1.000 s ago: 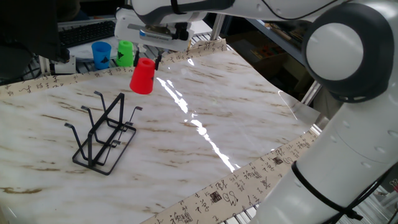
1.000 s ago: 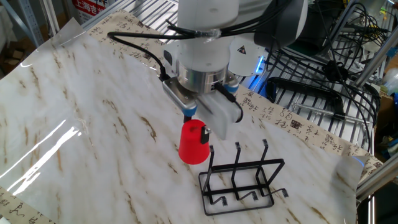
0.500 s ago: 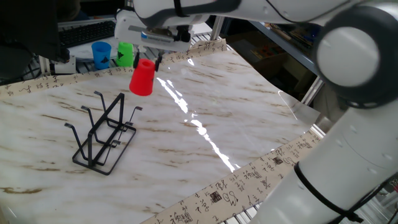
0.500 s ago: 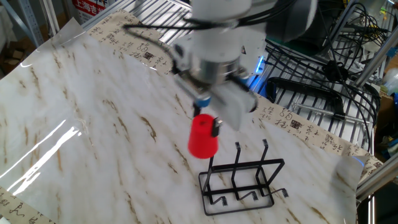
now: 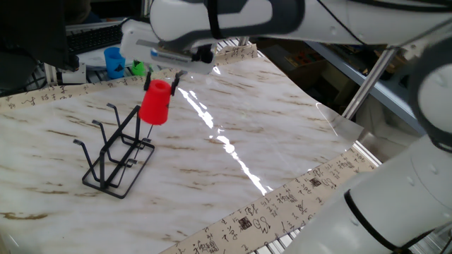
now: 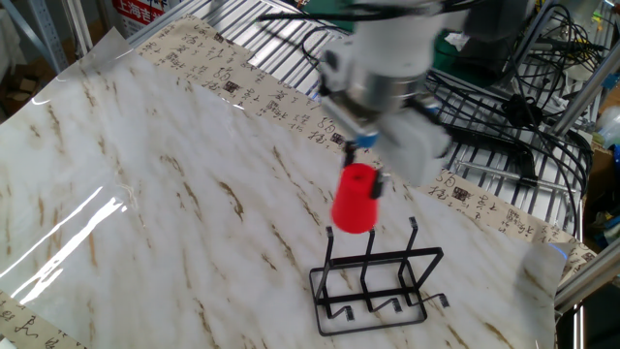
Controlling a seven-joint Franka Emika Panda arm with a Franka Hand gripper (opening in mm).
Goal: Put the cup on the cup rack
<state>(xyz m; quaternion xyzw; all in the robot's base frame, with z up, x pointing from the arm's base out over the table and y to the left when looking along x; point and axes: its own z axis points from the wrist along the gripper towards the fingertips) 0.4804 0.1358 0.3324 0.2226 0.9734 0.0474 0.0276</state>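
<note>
Red cup, inverted and airborne, pinched at its narrow closed end by the gripper, with the open mouth facing down and the long axis near vertical, slightly tilted. Held clear of the marble table, above and just to one side of the cup rack, near the upturned prongs yet not threaded on any. Coming move judged to hinge on centring the downward mouth over one prong tip before lowering; blue cup and green cup standing close together behind.
</note>
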